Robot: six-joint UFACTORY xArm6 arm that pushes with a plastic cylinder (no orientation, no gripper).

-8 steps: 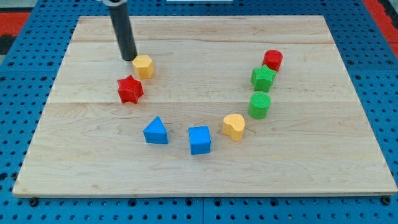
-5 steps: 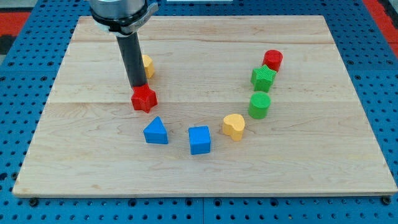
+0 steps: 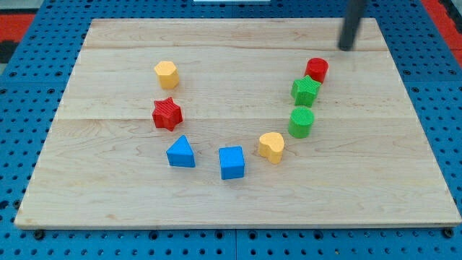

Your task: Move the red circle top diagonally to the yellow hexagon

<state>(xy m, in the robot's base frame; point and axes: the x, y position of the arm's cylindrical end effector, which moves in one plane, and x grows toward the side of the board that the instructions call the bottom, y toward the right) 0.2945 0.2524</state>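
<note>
The red circle (image 3: 316, 69) sits at the view's right, just above the green star (image 3: 306, 90). The yellow hexagon (image 3: 166, 74) sits at the upper left, far from the red circle. My tip (image 3: 347, 48) is blurred, up and to the right of the red circle, a short gap away and not touching it.
A red star (image 3: 167, 114) lies below the yellow hexagon. A blue triangle (image 3: 180, 152), a blue cube (image 3: 232, 162), a yellow heart (image 3: 272, 146) and a green cylinder (image 3: 302, 122) form an arc along the lower middle of the wooden board (image 3: 108, 195).
My tip swept from beside the yellow hexagon, nudging the red star right, then moved across to the upper right near the red circle.
</note>
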